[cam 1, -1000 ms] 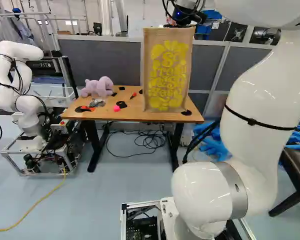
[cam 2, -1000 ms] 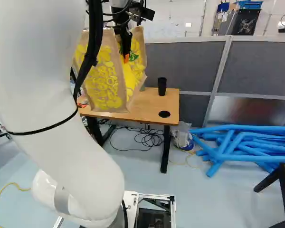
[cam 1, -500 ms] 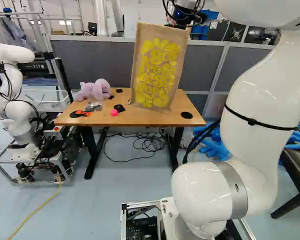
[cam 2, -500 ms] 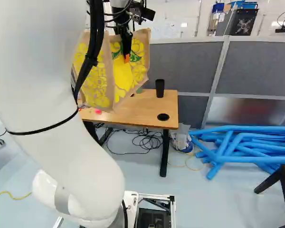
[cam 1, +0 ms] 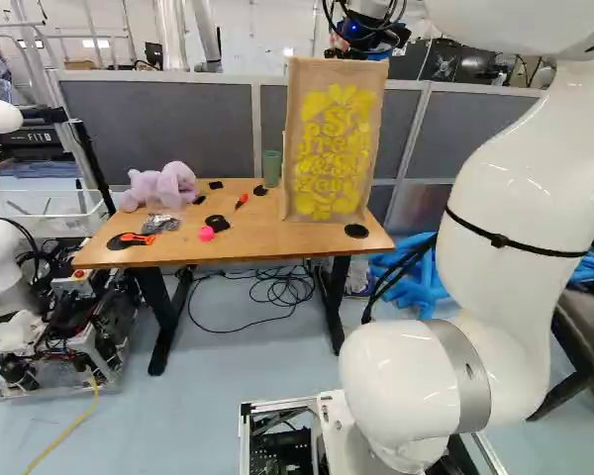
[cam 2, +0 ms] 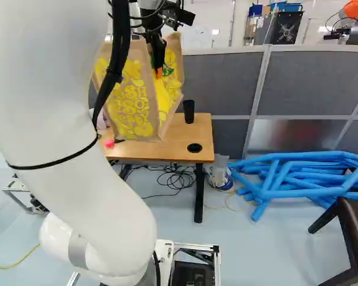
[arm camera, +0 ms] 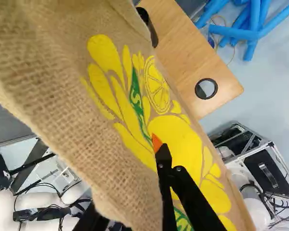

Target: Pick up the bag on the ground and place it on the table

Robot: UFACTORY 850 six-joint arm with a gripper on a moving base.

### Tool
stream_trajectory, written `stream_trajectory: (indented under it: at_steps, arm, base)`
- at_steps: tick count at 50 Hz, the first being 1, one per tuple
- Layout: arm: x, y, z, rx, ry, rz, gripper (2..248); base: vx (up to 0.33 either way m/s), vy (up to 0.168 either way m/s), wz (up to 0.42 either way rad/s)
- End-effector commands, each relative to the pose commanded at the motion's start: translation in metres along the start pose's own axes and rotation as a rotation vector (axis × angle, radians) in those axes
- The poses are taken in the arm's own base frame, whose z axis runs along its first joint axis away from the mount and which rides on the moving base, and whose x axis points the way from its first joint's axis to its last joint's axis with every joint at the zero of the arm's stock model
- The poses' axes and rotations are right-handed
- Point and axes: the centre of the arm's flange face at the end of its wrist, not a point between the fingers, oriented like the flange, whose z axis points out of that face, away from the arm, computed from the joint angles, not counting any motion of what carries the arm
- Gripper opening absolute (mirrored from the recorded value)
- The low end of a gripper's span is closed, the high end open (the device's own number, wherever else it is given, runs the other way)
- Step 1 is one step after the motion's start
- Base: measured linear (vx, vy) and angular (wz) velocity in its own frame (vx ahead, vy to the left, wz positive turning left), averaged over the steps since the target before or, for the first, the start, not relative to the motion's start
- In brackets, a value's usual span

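Jaws closed on burlap bag (cam 2: 130,98), bag hanging beside and below.

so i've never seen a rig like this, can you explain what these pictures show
The big white robot arm rides on a moving base. Two pictures look ahead from that base, behind the arm, one to each side; the third looks along the gripper from its wrist. The black gripper holds a burlap bag with yellow print. On the wooden table are a lilac plush toy, a green cup and small items. Whether the bag touches the table is unclear.
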Motion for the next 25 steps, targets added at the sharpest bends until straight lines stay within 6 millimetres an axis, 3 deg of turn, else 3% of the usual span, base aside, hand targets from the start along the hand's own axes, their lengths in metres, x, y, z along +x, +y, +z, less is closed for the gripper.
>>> stream_trajectory:
  at_steps: [25]
  arm:
    - [0.0000, 0.0000, 0.0000, 0.000, 0.000, 0.000, 32]
  base:
    - [-0.001, 0.001, 0.004]
